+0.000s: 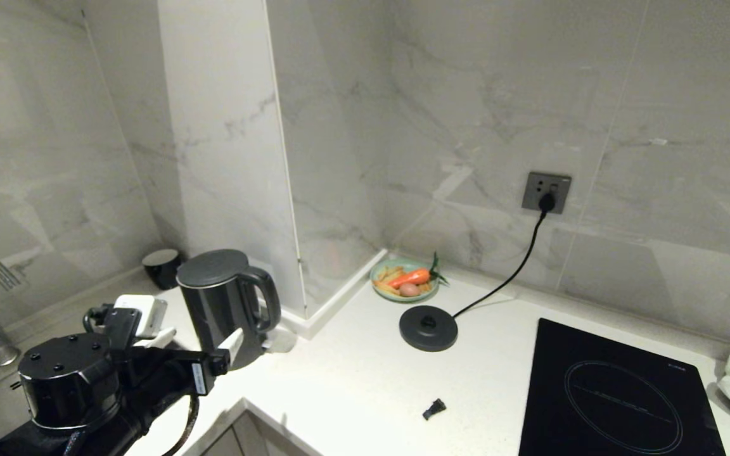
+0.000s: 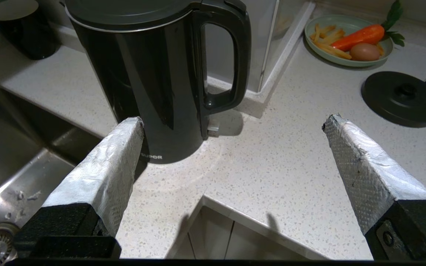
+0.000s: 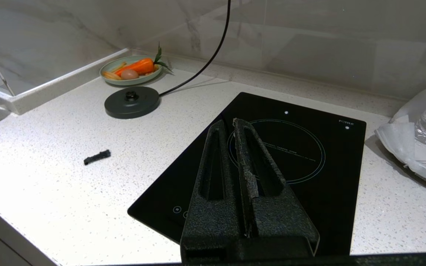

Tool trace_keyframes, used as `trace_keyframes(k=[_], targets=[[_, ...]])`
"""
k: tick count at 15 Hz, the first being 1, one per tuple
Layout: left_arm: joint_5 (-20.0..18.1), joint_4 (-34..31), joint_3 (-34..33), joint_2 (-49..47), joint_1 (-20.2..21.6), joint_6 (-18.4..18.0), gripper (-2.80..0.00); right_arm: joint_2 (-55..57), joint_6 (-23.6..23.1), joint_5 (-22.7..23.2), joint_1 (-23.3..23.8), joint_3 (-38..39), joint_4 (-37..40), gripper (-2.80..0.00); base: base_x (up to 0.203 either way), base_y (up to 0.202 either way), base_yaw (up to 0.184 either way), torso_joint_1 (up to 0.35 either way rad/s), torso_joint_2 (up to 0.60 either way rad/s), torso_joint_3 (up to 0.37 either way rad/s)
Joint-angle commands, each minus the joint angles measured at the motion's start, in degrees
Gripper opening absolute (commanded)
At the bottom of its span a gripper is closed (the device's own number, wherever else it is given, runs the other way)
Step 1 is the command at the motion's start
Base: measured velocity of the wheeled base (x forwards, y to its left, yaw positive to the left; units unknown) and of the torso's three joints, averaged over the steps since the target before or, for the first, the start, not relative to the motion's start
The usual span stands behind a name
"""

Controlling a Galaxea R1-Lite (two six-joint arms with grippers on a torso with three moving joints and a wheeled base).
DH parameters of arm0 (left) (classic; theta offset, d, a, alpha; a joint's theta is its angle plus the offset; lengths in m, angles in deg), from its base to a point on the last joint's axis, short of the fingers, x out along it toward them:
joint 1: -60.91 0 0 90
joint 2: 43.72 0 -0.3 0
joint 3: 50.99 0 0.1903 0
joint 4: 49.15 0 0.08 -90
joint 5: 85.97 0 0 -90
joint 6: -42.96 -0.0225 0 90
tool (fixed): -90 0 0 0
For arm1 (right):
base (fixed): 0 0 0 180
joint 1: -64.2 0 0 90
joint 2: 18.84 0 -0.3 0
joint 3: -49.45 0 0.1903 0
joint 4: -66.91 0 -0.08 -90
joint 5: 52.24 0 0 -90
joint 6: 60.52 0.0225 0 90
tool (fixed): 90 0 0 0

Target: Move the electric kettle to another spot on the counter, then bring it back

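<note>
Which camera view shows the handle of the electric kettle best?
The left wrist view: the electric kettle's handle is large in it, close and unobstructed. The head view shows the handle small and farther off. The right wrist view does not show it.

Dim, sharp pictures; soft shadows, pale glare on the counter (image 1: 352, 373) (bowed edges).

Electric kettle (image 1: 229, 304) stands upright on the white table (image 1: 352, 373) by the wall corner, handle to the right, off its base disc (image 1: 428, 327), which sits apart w/ cord up to the wall socket (image 1: 546, 192). Left gripper (image 1: 203, 345) at lower left, jaws spread wide, one white finger just in front of the kettle's lower body. Small black cup (image 1: 162, 267) behind kettle; plate w/ carrot & egg (image 1: 408, 279) near back wall, hob (image 1: 615, 392) at right.
</note>
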Motion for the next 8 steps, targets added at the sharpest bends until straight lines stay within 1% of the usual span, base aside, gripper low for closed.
trace_keyframes(k=[1, 5, 8], targets=[[0.10, 0.51, -0.18, 1.70, 0.26, -0.03, 0.00, 0.00, -0.06, 0.02, 0.00, 0.00, -0.03, -2.80, 0.000, 0.000, 0.000, 0.000, 0.00, 0.000], [0.18, 0.51, -0.58, 7.28, 0.43, -0.87, 0.00, 0.00, -0.06, 0.02, 0.00, 0.00, -0.03, -2.80, 0.000, 0.000, 0.000, 0.000, 0.00, 0.000], [0.19, 0.51, -0.90, 10.32, 1.45, -1.83, 0.00, 0.00, -0.06, 0.02, 0.00, 0.00, -0.03, -2.80, 0.000, 0.000, 0.000, 0.000, 0.00, 0.000]])
